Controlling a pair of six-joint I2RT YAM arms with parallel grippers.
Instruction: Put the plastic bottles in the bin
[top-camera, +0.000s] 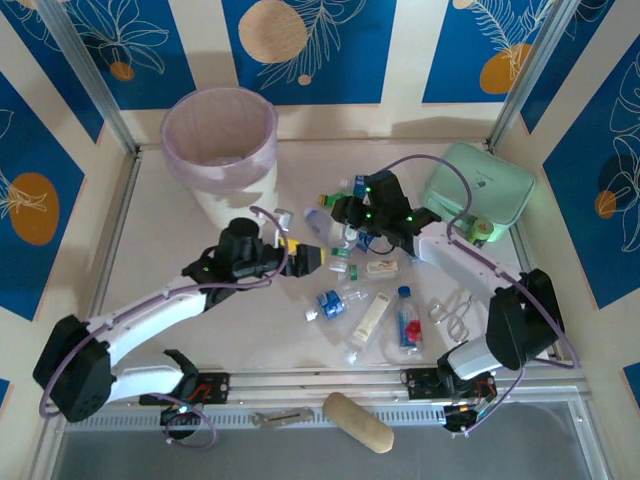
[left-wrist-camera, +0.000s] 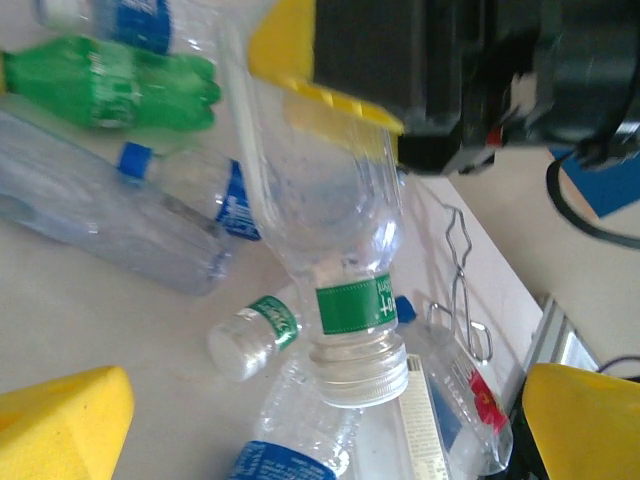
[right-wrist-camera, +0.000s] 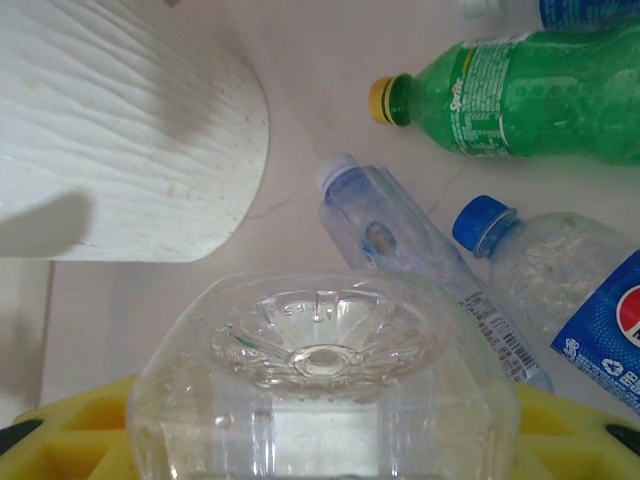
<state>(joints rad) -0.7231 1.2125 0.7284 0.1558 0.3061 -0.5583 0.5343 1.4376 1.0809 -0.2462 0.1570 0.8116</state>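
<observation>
Sprite label (right-wrist-camera: 472, 95) on green bottle (right-wrist-camera: 555, 95), clear bottle (left-wrist-camera: 330, 220) green-banded

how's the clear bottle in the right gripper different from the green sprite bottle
The clear bottle is colourless with a thin green label; the green bottle is tinted green throughout. The clear bottle is clamped in the jaws of the right gripper; the green bottle lies loose on the table. The clear bottle's cap is whitish, the green bottle's yellow. Both are small capped plastic bottles.

Left arm (top-camera: 150, 305) angled inward, left fingers (left-wrist-camera: 60, 420) spread wide, right arm (top-camera: 460, 255) extended, right fingers (right-wrist-camera: 70, 440) clamping clear bottle (right-wrist-camera: 320, 380)
</observation>
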